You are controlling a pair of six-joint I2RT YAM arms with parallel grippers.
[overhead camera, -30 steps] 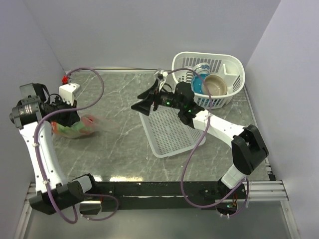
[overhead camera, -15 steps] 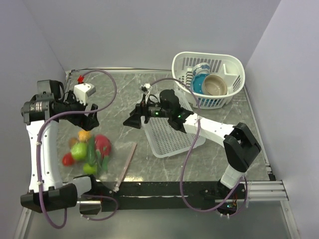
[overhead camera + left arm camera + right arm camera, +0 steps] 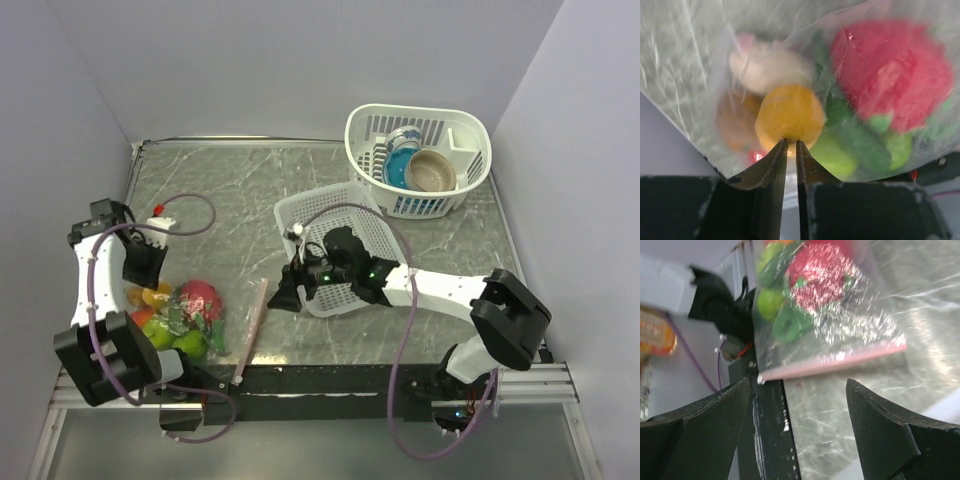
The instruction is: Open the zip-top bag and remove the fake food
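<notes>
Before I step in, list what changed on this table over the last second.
The clear zip-top bag of plastic fruit and vegetables went from held in the left gripper to lying at the front-left edge; that gripper let go, then returned to it. The right gripper, open, swung forward toward the pink zip strip. The white perforated plastic basket stayed put.

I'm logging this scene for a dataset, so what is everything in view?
zip-top bag: one, clear with a pink zip strip, near-left of the table
fake food: several pieces, red-pink, green, yellow and orange, inside the bag
flat tray: one, white perforated, table centre
basket: one, white, far right
bowl: one, tan, in the basket
cup: one, blue, in the basket beside the bowl
table: one, grey marbled
left gripper: black, shut, at the bag
right gripper: black, open, facing the zip strip
</notes>
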